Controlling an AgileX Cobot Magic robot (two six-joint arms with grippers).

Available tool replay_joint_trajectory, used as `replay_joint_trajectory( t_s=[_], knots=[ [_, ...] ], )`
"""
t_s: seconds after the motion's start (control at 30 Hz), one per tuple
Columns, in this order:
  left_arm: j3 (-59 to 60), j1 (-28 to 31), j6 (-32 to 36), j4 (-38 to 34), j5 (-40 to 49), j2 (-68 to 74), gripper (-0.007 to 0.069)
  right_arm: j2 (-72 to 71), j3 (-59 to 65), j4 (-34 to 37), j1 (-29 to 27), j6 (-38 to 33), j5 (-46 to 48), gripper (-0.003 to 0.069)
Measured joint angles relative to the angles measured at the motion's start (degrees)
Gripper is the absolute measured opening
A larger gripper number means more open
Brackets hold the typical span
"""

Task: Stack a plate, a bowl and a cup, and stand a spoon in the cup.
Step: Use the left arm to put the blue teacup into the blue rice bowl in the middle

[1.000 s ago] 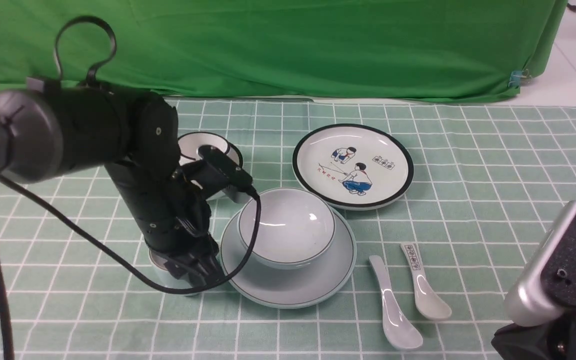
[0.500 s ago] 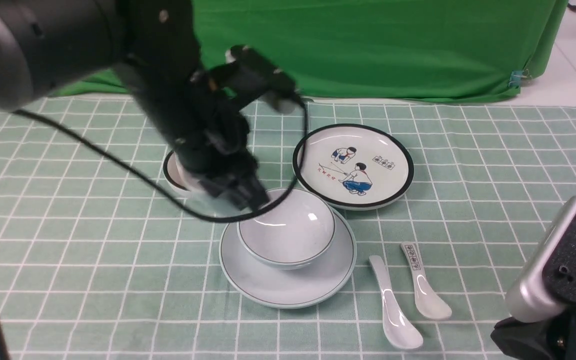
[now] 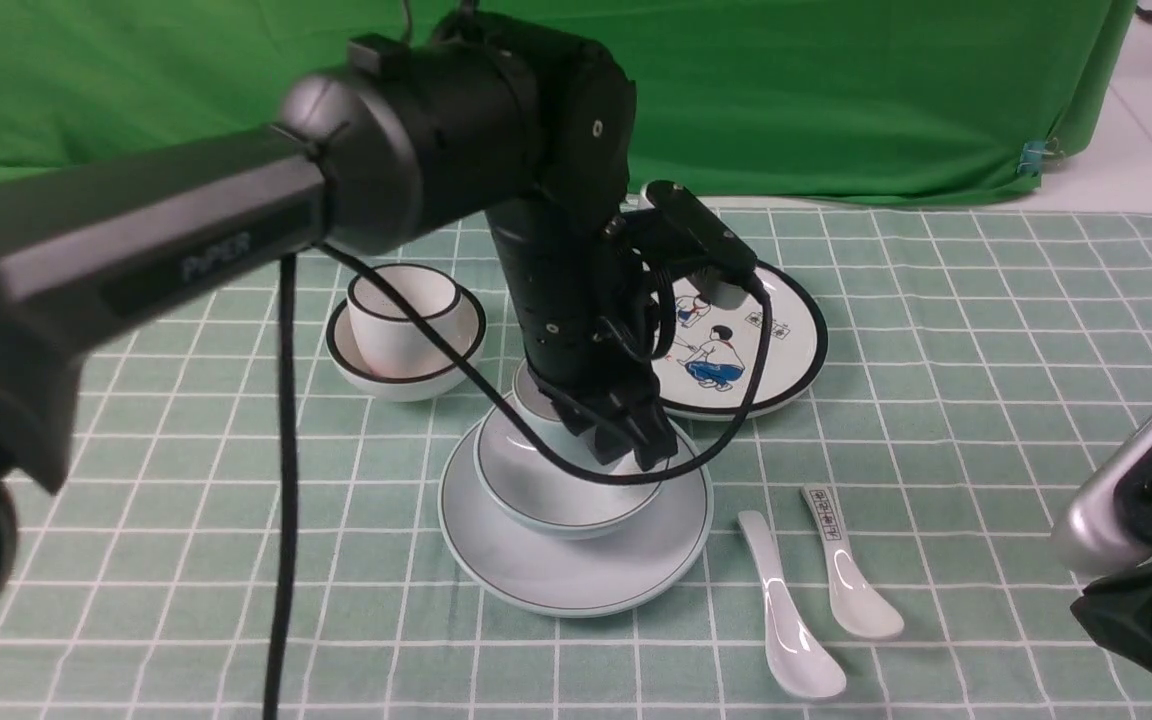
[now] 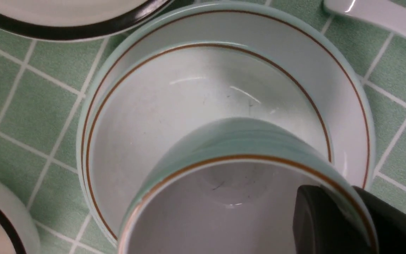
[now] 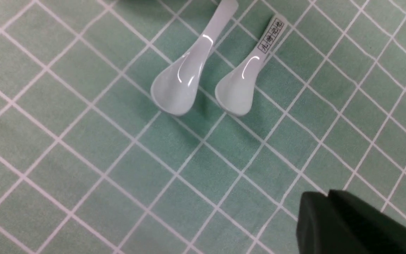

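Note:
The pale blue-green bowl (image 3: 546,490) sits in the pale blue-green plate (image 3: 576,575). My left gripper (image 3: 626,440) is shut on the rim of the pale blue-green cup (image 3: 536,395) and holds it over the bowl. In the left wrist view one finger (image 4: 323,218) is inside the cup (image 4: 231,197) and one is outside, with the bowl (image 4: 174,106) and plate (image 4: 330,56) below. I cannot tell whether the cup touches the bowl. The plain white spoon (image 3: 786,620) lies right of the plate and also shows in the right wrist view (image 5: 189,74). My right gripper (image 5: 328,194) is shut and empty, above the cloth near the spoons.
A spoon with black characters (image 3: 841,570) lies beside the plain one. A white cartoon plate (image 3: 786,340) lies behind the stack. A white black-rimmed bowl (image 3: 446,345) holding a white cup (image 3: 401,315) stands at the back left. A green backdrop hangs behind the table.
My left arm lifted the cup from the cloth left of the plate and carried it right, to over the bowl. The right arm shifted slightly.

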Motion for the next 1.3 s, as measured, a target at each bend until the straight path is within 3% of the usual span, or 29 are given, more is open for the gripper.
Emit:
replay_joint_trajectory(
  t_s=[0.57,0.73,1.07,1.3],
  knots=[
    [-0.1,-0.1,1.2,2.7,-3.2,3.3,0.0049,-0.1,3.6,-0.1,0.0,0.5,-1.0,0.0069],
    [-0.1,-0.1,1.5,2.7,-3.3,4.2,0.0123,-0.1,3.6,-0.1,0.0,0.6,-1.0,0.0071],
    [-0.7,-0.1,-0.5,1.0,0.1,3.2,0.0345,-0.1,3.5,-0.1,0.0,4.7,-1.2,0.011],
    [-4.8,-0.1,-1.9,-3.6,2.8,-7.9,0.0375,2.7,-1.1,-0.1,0.0,7.5,-4.3,0.02]
  ],
)
